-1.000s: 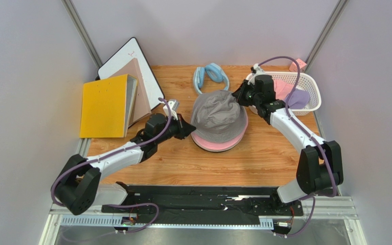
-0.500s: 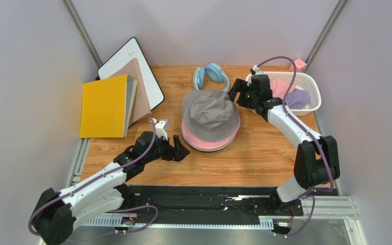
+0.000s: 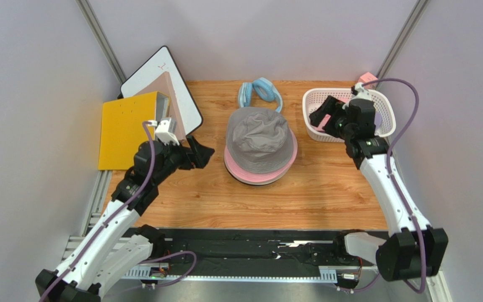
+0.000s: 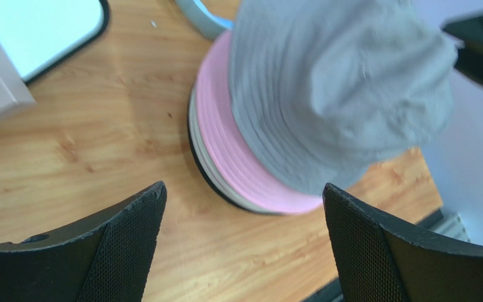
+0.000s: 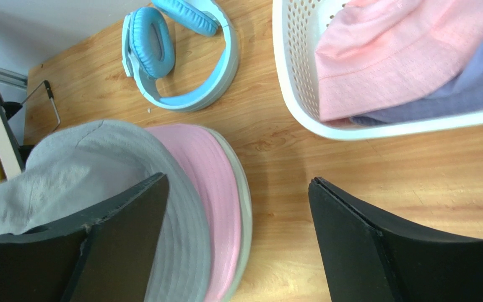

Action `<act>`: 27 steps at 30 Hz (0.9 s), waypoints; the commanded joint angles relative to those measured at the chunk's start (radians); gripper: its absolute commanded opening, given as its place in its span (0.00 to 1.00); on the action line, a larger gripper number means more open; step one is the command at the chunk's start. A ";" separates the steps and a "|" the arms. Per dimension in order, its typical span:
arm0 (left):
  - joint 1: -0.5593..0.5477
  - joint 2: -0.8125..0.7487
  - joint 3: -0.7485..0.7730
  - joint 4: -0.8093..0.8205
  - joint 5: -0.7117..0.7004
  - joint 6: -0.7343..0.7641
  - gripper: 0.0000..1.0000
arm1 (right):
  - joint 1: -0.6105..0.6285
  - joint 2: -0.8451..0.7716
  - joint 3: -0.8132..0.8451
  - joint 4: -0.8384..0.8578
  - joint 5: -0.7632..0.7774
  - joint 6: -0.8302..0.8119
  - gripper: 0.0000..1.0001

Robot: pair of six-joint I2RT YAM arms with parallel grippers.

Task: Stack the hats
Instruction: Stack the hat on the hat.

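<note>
1. Light blue headphones (image 3: 260, 93) lie flat at the back of the wooden table (image 3: 326, 189).
2. A white perforated basket (image 5: 297, 56) stands just right of the headphones, apart from them.
3. A small pink block (image 3: 367, 78) sits further right of the headphones, behind the basket.
4. A black-rimmed whiteboard (image 3: 149, 72) leans tilted, left of the headphones.
5. A brown folder (image 3: 171, 100) rests against the whiteboard.
6. A yellow binder (image 3: 124, 132) stands furthest left of the headphones, beside the folder.

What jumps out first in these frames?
Dead centre, a grey hat tops a pink hat. Both arms are clear of them with jaws open: left gripper to their left, right gripper by the white basket at back right, which holds a second pink hat and a lavender hat.
</note>
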 commanded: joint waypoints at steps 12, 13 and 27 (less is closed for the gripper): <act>0.141 0.673 0.446 0.330 0.251 -0.020 0.96 | 0.031 -0.548 -0.630 0.286 -0.364 0.345 0.79; 0.141 0.691 0.457 0.333 0.257 -0.020 0.96 | 0.041 -0.545 -0.650 0.306 -0.362 0.367 0.79; 0.144 0.862 0.557 0.309 0.371 -0.034 0.92 | 0.237 -0.357 -0.677 0.592 -0.278 0.435 0.71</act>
